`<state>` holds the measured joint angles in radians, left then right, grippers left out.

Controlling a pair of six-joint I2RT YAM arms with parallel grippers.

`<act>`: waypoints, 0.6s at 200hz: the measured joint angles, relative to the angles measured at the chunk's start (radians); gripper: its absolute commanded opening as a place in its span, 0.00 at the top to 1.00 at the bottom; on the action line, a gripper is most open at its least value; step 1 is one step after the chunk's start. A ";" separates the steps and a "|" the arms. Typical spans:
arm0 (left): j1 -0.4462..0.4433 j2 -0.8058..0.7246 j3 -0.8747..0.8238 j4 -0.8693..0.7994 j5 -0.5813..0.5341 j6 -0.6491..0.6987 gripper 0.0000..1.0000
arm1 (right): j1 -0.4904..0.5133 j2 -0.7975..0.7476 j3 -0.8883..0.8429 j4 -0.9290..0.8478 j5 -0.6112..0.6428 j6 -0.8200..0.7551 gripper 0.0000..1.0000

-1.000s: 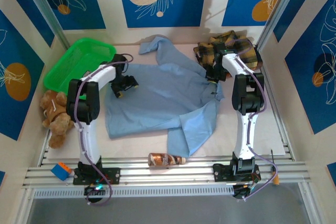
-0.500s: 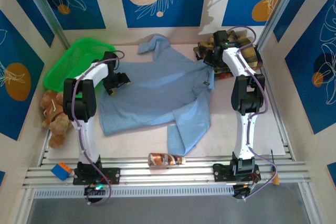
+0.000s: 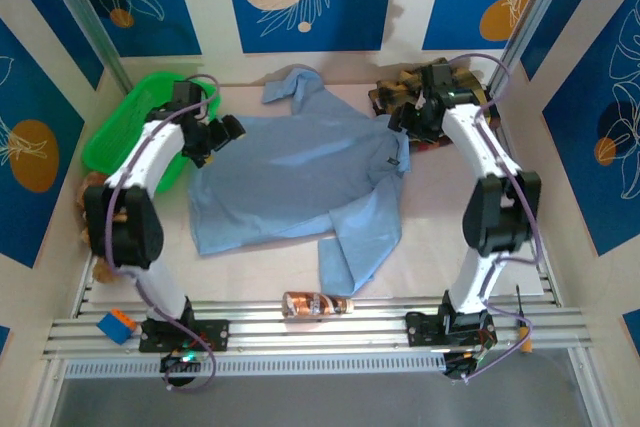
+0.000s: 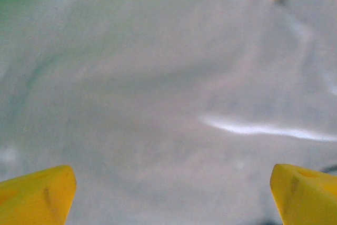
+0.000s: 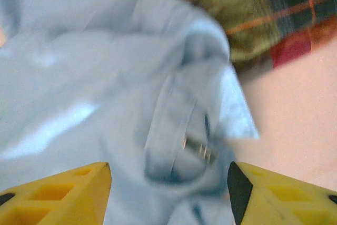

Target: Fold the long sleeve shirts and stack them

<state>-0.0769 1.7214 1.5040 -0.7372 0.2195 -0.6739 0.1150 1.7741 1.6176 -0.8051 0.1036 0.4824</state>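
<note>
Holds the left pincer [image 3: 218, 133] wide apart and clamped on nothing, with the light blue shirt [image 3: 300, 177] spread flat on the table [image 3: 450, 237] directly beneath it and stretching away to its right, and the green basket [image 3: 125, 137] just to its left. Shows the right pincer [image 3: 408, 123] apart as well, gripping nothing, with a bunched fold of the blue cloth and its buttoned band lying below and between the yellow fingers [image 5: 58, 193]. Leaves the plaid flannel shirt [image 3: 392, 95] folded just beyond that pincer and a little to its right, hard against the blue shirt's edge.
</note>
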 measured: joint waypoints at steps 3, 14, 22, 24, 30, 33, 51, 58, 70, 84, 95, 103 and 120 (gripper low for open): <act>0.000 -0.027 -0.005 -0.005 0.002 0.002 0.04 | 0.002 -0.027 -0.019 -0.006 -0.005 0.003 0.39; 0.000 -0.112 -0.031 -0.032 0.002 0.005 0.04 | 0.008 -0.119 -0.109 -0.019 -0.032 0.011 0.40; 0.000 -0.166 -0.058 -0.050 0.003 0.011 0.04 | 0.010 -0.177 -0.182 -0.032 -0.053 0.020 0.41; 0.001 -0.181 -0.068 -0.053 0.006 0.013 0.04 | 0.010 -0.192 -0.203 -0.034 -0.058 0.024 0.41; 0.002 -0.219 -0.100 -0.065 0.011 0.018 0.04 | 0.010 -0.225 -0.262 -0.040 -0.074 0.031 0.42; 0.003 -0.235 -0.117 -0.071 0.014 0.019 0.04 | 0.010 -0.239 -0.293 -0.040 -0.081 0.036 0.42; 0.013 -0.317 -0.250 -0.113 0.036 0.023 0.04 | 0.015 -0.286 -0.475 -0.056 -0.121 0.067 0.44; 0.021 -0.338 -0.304 -0.127 0.044 0.022 0.04 | 0.018 -0.291 -0.540 -0.053 -0.135 0.079 0.44; 0.038 -0.372 -0.409 -0.150 0.060 0.019 0.05 | 0.033 -0.292 -0.632 -0.052 -0.151 0.095 0.44; 0.054 -0.411 -0.515 -0.167 0.079 0.009 0.05 | 0.054 -0.293 -0.695 -0.040 -0.164 0.108 0.45; 0.061 -0.444 -0.578 -0.174 0.096 -0.006 0.05 | 0.068 -0.293 -0.722 -0.021 -0.168 0.112 0.46; 0.064 -0.473 -0.618 -0.178 0.106 -0.015 0.06 | 0.075 -0.293 -0.735 -0.003 -0.171 0.116 0.47; 0.071 -0.531 -0.675 -0.185 0.121 -0.036 0.06 | 0.076 -0.293 -0.758 0.035 -0.172 0.119 0.48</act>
<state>-0.0055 1.1900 0.8291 -0.9218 0.3408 -0.7097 0.1905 1.4807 0.8593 -0.7696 -0.0689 0.6018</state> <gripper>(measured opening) 0.942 0.529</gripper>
